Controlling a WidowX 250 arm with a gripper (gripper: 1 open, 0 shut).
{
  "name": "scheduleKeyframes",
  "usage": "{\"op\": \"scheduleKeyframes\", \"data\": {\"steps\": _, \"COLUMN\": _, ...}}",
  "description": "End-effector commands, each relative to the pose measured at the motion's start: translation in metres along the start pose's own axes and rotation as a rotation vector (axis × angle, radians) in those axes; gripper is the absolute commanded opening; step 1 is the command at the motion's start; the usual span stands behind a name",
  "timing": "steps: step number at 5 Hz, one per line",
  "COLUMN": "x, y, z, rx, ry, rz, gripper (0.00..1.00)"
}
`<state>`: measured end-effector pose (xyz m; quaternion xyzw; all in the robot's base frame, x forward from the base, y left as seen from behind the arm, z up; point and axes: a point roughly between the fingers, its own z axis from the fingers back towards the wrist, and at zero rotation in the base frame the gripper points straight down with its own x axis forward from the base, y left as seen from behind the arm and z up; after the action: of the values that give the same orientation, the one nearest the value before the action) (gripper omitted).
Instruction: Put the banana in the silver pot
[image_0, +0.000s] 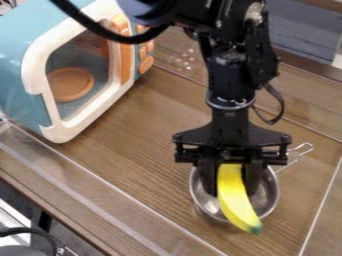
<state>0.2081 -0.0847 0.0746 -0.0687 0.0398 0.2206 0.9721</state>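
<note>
With the gripper (230, 163) clamped on the banana (237, 202), whose lower tip overhangs the near rim of the silver pot (210, 207) by the counter's (147, 180) front edge, shift the fruit toward the pot's centre before releasing, keeping the rim unloaded.

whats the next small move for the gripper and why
Probably ease the gripper slightly back toward the pot's middle, then open it: it holds the banana over the silver pot, but the green tip reaches past the near rim, so releasing here might let it tip out.
</note>
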Motion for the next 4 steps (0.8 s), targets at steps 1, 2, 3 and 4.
{"op": "scheduleKeyframes", "data": {"steps": 1, "x": 0.002, "y": -0.01, "z": 0.007, "rx": -0.026, "ry": -0.021, "rz": -0.003, "gripper": 0.0}}
{"op": "scheduleKeyframes", "data": {"steps": 2, "x": -0.002, "y": -0.014, "z": 0.007, "rx": -0.027, "ry": -0.018, "rz": -0.004, "gripper": 0.0}}
{"op": "scheduleKeyframes", "data": {"steps": 3, "x": 0.001, "y": -0.025, "z": 0.009, "rx": -0.028, "ry": -0.012, "rz": -0.025, "gripper": 0.0}}
{"op": "scheduleKeyframes", "data": {"steps": 4, "x": 0.003, "y": -0.034, "z": 0.011, "rx": -0.027, "ry": -0.007, "rz": -0.065, "gripper": 0.0}}
